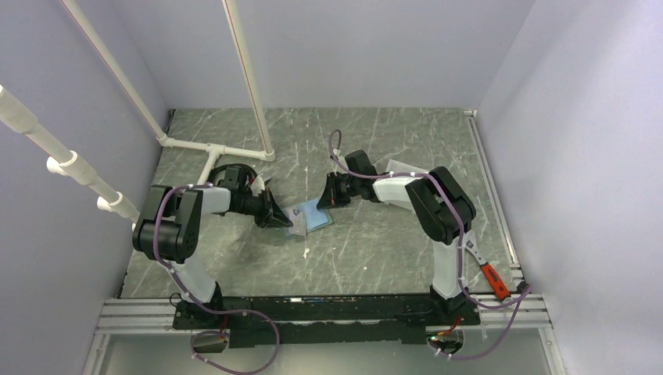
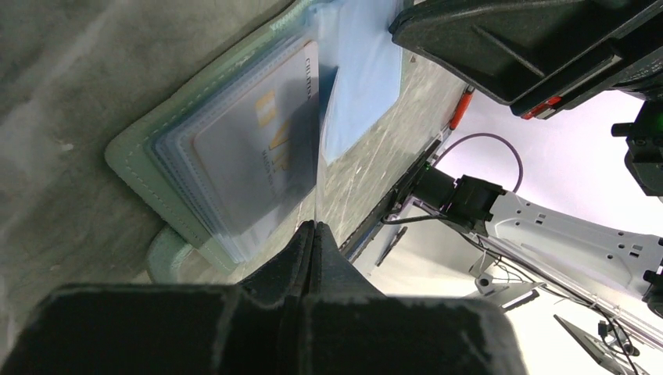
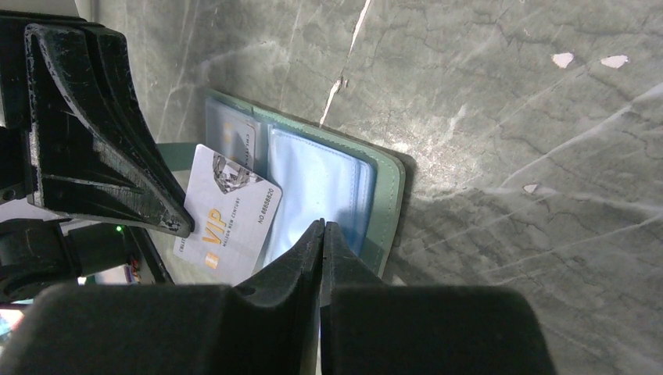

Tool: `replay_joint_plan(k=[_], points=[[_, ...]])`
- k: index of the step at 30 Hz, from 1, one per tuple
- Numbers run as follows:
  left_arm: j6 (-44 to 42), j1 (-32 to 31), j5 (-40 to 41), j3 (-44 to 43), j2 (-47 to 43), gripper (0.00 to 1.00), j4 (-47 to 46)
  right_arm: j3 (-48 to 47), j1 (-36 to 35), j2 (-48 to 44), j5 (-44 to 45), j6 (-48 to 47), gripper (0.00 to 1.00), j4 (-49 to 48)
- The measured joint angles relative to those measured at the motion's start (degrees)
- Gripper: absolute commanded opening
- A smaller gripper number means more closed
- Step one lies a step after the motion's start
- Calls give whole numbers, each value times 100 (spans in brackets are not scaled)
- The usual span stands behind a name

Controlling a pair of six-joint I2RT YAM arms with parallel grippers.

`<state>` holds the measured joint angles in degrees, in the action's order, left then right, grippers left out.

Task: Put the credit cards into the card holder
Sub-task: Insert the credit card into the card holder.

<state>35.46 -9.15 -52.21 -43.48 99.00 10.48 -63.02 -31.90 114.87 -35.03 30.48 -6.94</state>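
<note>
Marbled grey tabletop (image 1: 375, 250): I see the open card holder (image 1: 309, 220) mid-table, a pale VIP card (image 3: 227, 219) held over it by my left gripper. Both pressed together, my left gripper (image 1: 287, 221) and right gripper (image 1: 320, 203) crowd it; white pipe frame (image 1: 211, 148) stands behind.

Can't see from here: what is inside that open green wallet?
Light blue lining and clear sleeves in the wallet; my left gripper holds a whitish VIP card over one half. Anything beneath the card is covered.

- Sage-green card holder (image 3: 388, 195) is lying open on the table (image 3: 508, 117), light-blue inside facing up.
- Whitish VIP credit card (image 3: 227, 215) is held tilted over its sleeve side by the left gripper, overhanging the edge.
</note>
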Motion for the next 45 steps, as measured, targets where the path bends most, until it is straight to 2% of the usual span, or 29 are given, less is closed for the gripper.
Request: replay_joint_plan(k=[30, 45], points=[[68, 17, 195, 55, -44, 0, 17, 11, 11, 35, -33, 20, 3, -76], [448, 20, 179, 28, 214, 0, -411, 11, 42, 109, -155, 81, 2, -192]])
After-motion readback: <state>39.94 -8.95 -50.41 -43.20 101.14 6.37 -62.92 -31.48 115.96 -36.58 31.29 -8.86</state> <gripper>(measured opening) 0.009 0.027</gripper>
